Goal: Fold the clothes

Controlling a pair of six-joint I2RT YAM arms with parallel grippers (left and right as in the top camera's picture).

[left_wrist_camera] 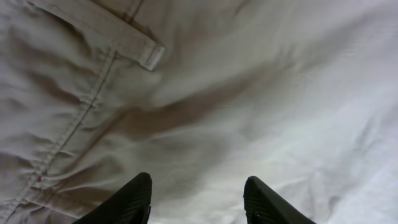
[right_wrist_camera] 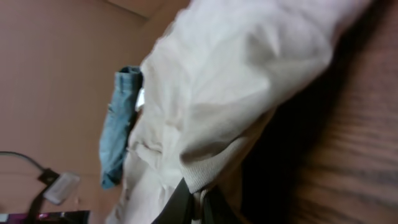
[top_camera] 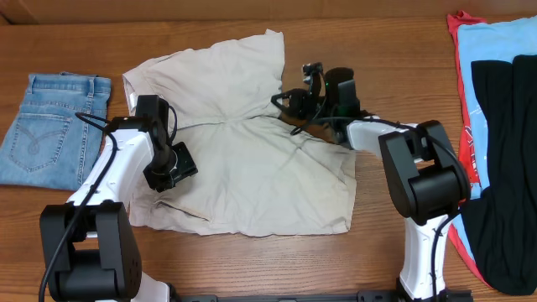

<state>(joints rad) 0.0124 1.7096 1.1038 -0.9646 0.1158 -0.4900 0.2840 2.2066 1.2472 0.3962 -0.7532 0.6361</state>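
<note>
One pair of beige shorts [top_camera: 252, 168] is lying spread out in the middle of the tabletop [top_camera: 377, 33], with blue jeans [top_camera: 50, 126] lying at the far left and a pile [top_camera: 503, 109] of red, light-blue and black clothes sitting at the far right. The left tool [top_camera: 172, 168] is hanging just over the left side of the shorts with its fingers [left_wrist_camera: 134, 199] standing about half open. The right tool [top_camera: 289, 105] is pinching a fold of the shorts at their right side.

shorts [top_camera: 243, 159] at centre, jeans [top_camera: 50, 126] to their left, garment pile [top_camera: 499, 126] far right
</note>
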